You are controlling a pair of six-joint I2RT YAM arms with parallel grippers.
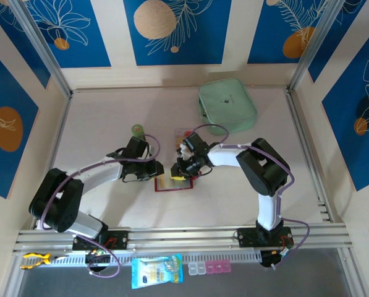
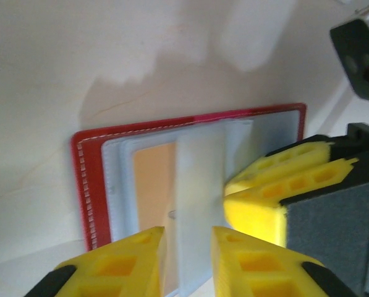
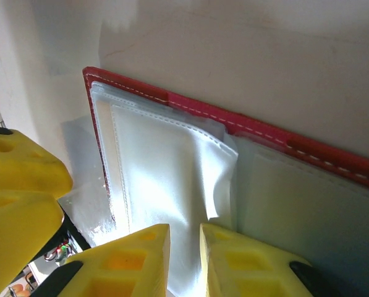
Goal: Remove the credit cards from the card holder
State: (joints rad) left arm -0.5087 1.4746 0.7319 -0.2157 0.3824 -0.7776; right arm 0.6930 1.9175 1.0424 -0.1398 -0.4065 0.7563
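Your right jaws stand narrow, with a clear sleeve (image 3: 172, 161) running into the gap. The film is creased and drawn toward them, but they stand apart over it and are not pinching it.

Your left jaws are only slightly apart, set on either side of a pale leaf (image 2: 196, 185). From the wrist view you cannot tell whether they pinch it or merely straddle it. The 2 sets of jaws sit almost tip to tip over the same spread of sleeves, which suits one arm holding while the other works.

Under them the holder (image 2: 79, 185) lies open on the table (image 2: 79, 62), red cover down, midway between the 2 arms. A tan card (image 2: 152, 185) sits inside a sleeve just beside the leaf at your left jaws, so it is not yet out. What looks like a pink card (image 1: 180, 132) lies on the table just beyond the right arm, outside the holder.

I judge the task part done. Reaching the tan card calls for a grip on the card's edge rather than on the film. The sleeves look slick and floppy, so a pull could lift the whole holder. The green pouch (image 1: 227, 106) sits well apart at the far side.
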